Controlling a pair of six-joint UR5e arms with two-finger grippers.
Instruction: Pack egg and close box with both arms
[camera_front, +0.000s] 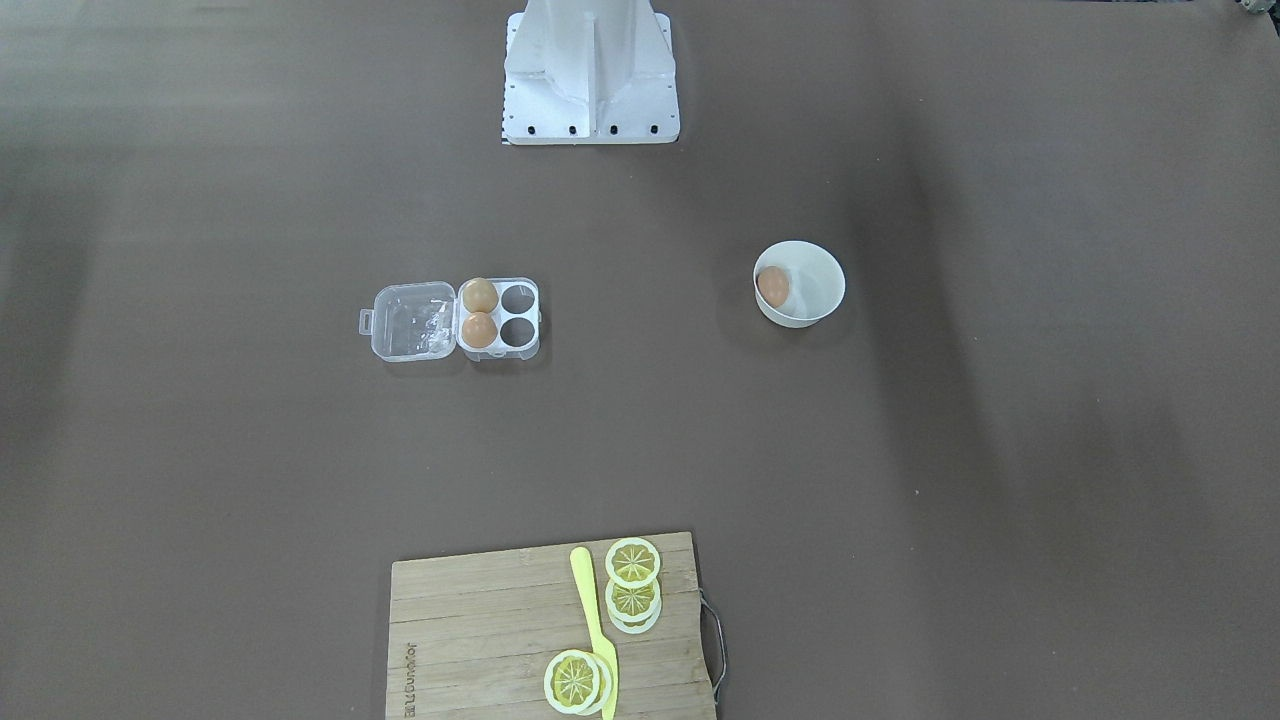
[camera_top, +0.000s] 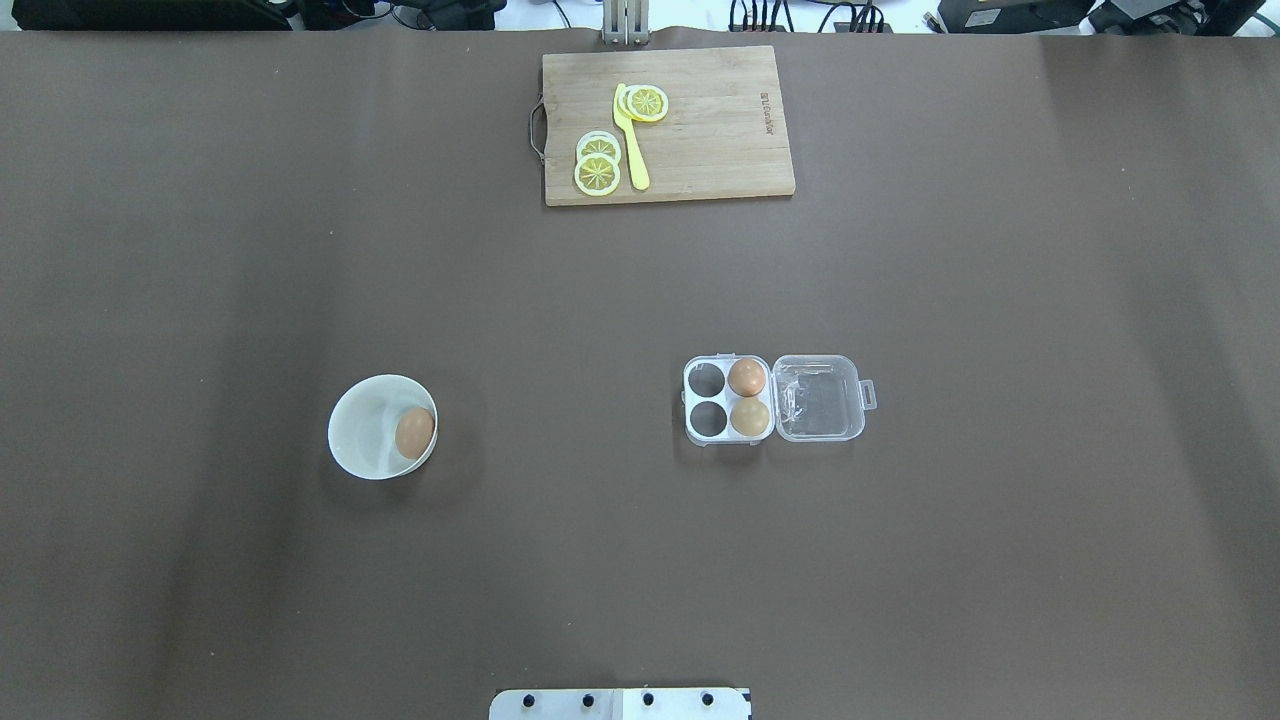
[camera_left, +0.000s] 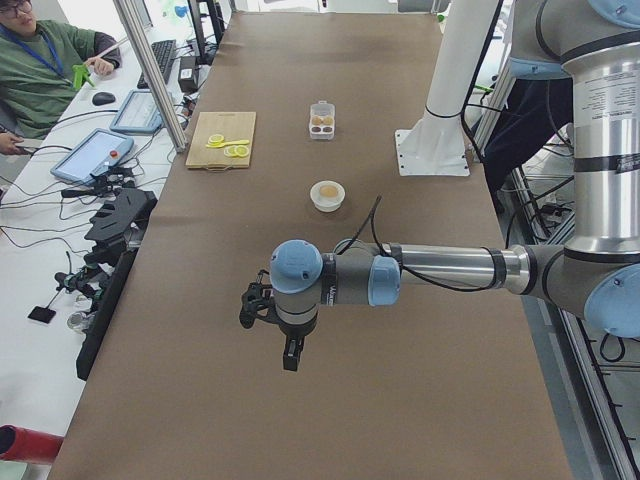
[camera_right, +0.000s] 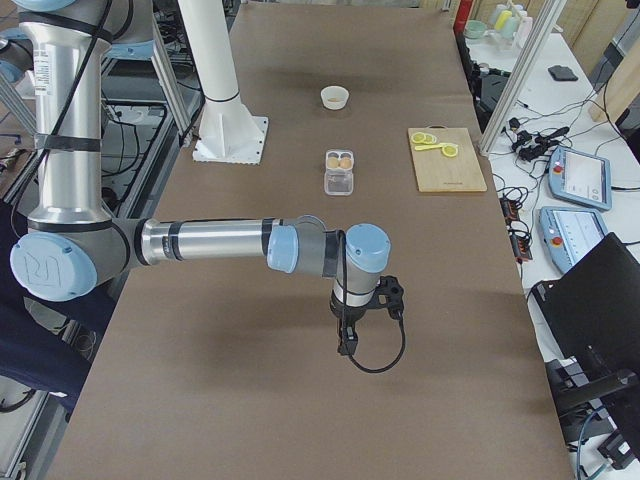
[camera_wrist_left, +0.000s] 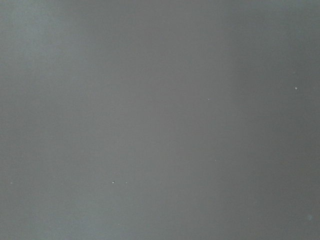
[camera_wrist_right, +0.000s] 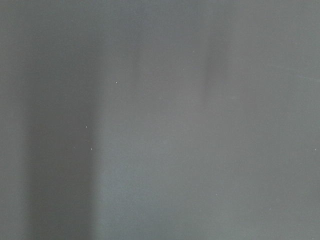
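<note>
Resting inside a white bowl (camera_top: 360, 440), the egg (camera_top: 414, 432) leans against the bowl's wall on the side towards the box (camera_top: 818, 398). Bowl and box stand well apart on the brown surface (camera_top: 200, 250), the bowl in the robot's left half, the box a little right of centre. The box lies open, its clear lid folded flat out to the robot's right, latch tab at the outer edge. Two more brown eggs (camera_top: 746, 377) sit in the cells beside the hinge; the other two cells face the bowl.

Seen from the left end, the left arm (camera_left: 440, 268) reaches out across the surface, and the left tool (camera_left: 290, 362) points down, well apart from bowl and box. From the right end, the right arm (camera_right: 200, 242) does likewise, with the right tool (camera_right: 346, 348) pointing down. Whether either tool's fingers are apart or together I cannot tell. Both wrist views are filled with plain brown surface.

At the edge opposite the robot lies a wooden cutting board (camera_top: 720, 120) carrying lemon slices (camera_top: 597, 175) and a yellow knife (camera_top: 630, 150). A person in a green top (camera_left: 40, 70) sits beside the surface.
</note>
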